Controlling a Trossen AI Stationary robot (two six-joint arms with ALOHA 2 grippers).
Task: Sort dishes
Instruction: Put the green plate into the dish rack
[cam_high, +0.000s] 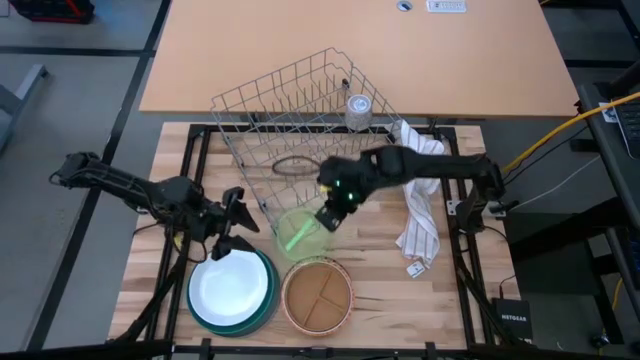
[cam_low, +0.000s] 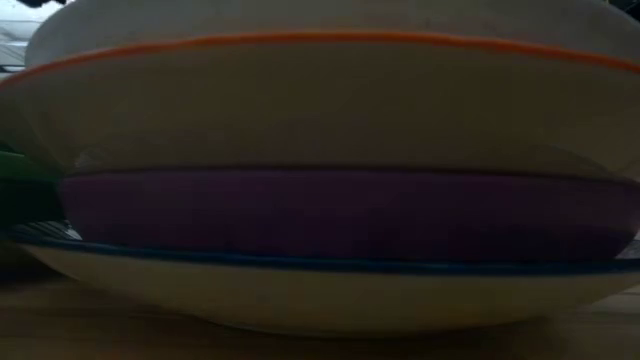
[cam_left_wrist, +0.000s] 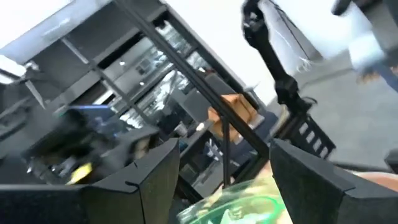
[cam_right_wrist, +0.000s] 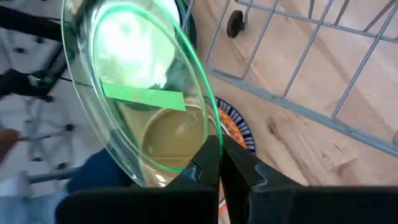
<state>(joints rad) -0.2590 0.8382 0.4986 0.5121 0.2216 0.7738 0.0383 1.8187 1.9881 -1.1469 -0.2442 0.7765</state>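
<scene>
My right gripper (cam_high: 328, 214) hangs in mid-table in front of the wire rack, shut on a clear green plate (cam_high: 300, 233), which fills the right wrist view (cam_right_wrist: 137, 87). My left gripper (cam_high: 234, 224) stands open at the left, just above the far edge of a white plate (cam_high: 228, 287) lying on top of a teal one. In the left wrist view its fingertips (cam_left_wrist: 224, 180) frame only the room, with the green plate (cam_left_wrist: 239, 210) low between them. A brown plate (cam_high: 317, 294) tops a stack at the near edge. The low view shows a stack (cam_low: 330, 215) of white, purple and blue-rimmed dishes. My right gripper pinches the clear green plate's rim (cam_right_wrist: 208, 134) between its two fingers (cam_right_wrist: 208, 163), which slant down from the table's far right. The plate is lifted clear of the table and tilted, hanging below and in front of the fingers.
A grey wire rack (cam_high: 300, 115) with a glass (cam_high: 358, 110) in it stands at the table's far side. A white striped cloth (cam_high: 420, 220) lies at the right. The two dish stacks fill the near edge; bare wood lies to their right (cam_high: 400, 300).
</scene>
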